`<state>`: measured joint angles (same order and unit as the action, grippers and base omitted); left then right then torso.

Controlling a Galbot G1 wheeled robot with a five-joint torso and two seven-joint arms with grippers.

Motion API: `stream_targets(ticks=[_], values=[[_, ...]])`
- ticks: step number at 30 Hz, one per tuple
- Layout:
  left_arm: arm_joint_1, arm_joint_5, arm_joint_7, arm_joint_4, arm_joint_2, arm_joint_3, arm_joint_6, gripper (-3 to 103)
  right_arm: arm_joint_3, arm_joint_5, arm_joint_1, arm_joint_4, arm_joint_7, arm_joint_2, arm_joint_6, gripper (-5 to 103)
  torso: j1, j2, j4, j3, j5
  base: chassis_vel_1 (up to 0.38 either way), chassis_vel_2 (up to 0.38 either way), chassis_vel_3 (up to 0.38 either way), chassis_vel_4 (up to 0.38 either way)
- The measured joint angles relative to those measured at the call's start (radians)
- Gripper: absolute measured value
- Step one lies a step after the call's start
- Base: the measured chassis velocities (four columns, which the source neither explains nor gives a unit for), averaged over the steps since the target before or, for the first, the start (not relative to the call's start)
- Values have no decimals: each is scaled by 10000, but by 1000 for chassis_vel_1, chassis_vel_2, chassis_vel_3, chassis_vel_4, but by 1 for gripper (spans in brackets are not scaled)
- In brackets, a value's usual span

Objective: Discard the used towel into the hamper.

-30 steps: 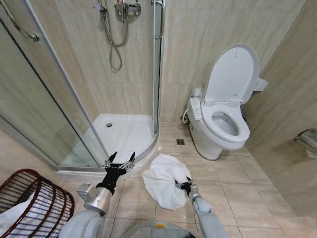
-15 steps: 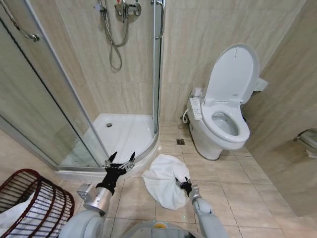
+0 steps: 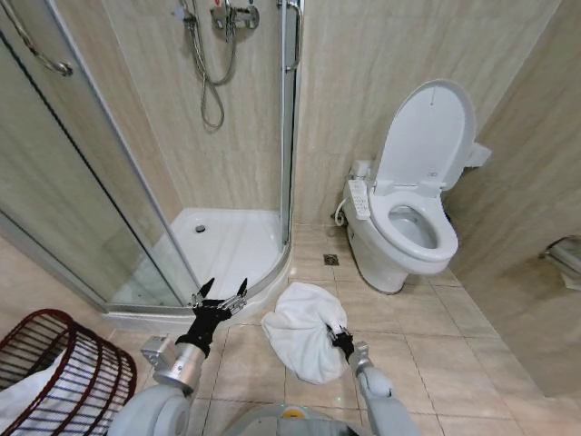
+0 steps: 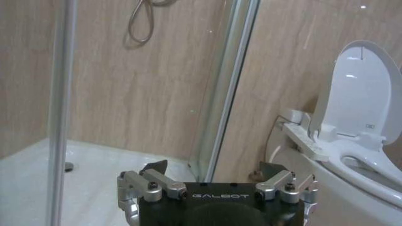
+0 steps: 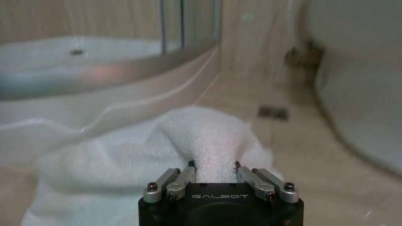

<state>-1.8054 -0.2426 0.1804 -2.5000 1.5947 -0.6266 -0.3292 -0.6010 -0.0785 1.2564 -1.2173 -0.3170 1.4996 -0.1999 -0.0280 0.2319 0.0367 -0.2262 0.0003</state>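
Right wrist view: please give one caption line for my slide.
Right gripper pinches a fold of the white towel on the bathroom floor.

Bathroom: toilet [image 3: 413,204], shower stall [image 3: 222,245]

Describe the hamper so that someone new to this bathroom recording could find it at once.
Start at the glass corner shower enclosure and follow its curved white base down to the tiled floor at the robot's left. There, beside the open left gripper, stands the hamper, a round dark reddish-brown openwork wire basket. Its ribbed wire sets it apart from the crumpled white towel pinched by the right gripper.
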Motion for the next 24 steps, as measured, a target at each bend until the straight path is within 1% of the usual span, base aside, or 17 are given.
stream_targets(ticks=[1,2,4,5,6,7,9,10,11,13,14,17,18,20,21,22,24], values=[[0,0,0,0,-1,0,0,99,-152,-31,231,-349,38,-56,-148,19,0,0,0,0,-1,0,0,0,0],[0,0,0,0,-1,0,0,99,-152,-31,231,-349,38,-56,-148,19,0,0,0,0,-1,0,0,0,0],[0,0,0,0,-1,0,0,99,-535,-359,698,-1129,64,-128,-622,14,0,0,-6,-1,-1,0,0,0,0],[0,0,0,0,-1,0,0,99,-535,-359,698,-1129,64,-128,-622,14,0,0,-6,-1,-1,0,0,0,0],[0,0,0,0,0,0,0,99,-707,-521,947,-1729,40,-100,-701,12,0,1,-5,0,-3,0,0,0,0],[1,0,0,0,-1,0,0,99,-881,-578,1185,-2333,-122,-63,-581,12,0,1,-3,0,-4,0,0,0,0],[0,0,0,0,0,0,0,99,-1254,-578,1512,-3001,-366,-61,-575,12,0,1,-1,0,-1,0,0,0,0],[0,0,0,0,0,0,0,99,-1254,-578,1512,-3001,-366,-61,-575,12,0,1,-1,0,-1,0,0,0,0],[0,0,0,0,-1,0,-1,99,-1481,-552,1737,-3418,-430,-71,-638,12,0,0,-2,0,1,0,0,0,0],[0,0,0,0,-1,0,0,99,-1767,-213,2148,-4357,-451,-142,-695,12,0,1,-3,0,-3,0,0,0,0],[0,0,0,0,-1,0,0,99,-1767,-213,2148,-4357,-451,-142,-695,12,0,1,-3,0,-3,0,0,0,0],[1,0,0,0,0,0,0,99,-2068,456,2745,-6074,-319,-324,-740,12,0,0,-2,0,1,0,0,0,0],[1,0,0,0,0,0,0,99,-2068,456,2745,-6074,-319,-324,-740,12,0,0,-2,0,1,0,0,0,0],[0,0,0,0,-1,0,0,99,-2339,571,3179,-7212,-259,-529,-856,12,0,1,-2,0,-10,0,0,0,0],[0,0,0,0,-2,0,0,99,-2421,726,3428,-7716,-173,-602,-902,12,0,1,-2,0,-5,0,0,0,0],[0,0,0,0,-2,0,0,99,-2421,726,3428,-7716,-173,-602,-902,12,0,1,-2,0,-5,0,0,0,0],[0,0,0,0,0,0,-1,99,-2587,1165,3832,-8563,25,-598,-920,12,0,1,-3,0,1,0,0,0,0]])
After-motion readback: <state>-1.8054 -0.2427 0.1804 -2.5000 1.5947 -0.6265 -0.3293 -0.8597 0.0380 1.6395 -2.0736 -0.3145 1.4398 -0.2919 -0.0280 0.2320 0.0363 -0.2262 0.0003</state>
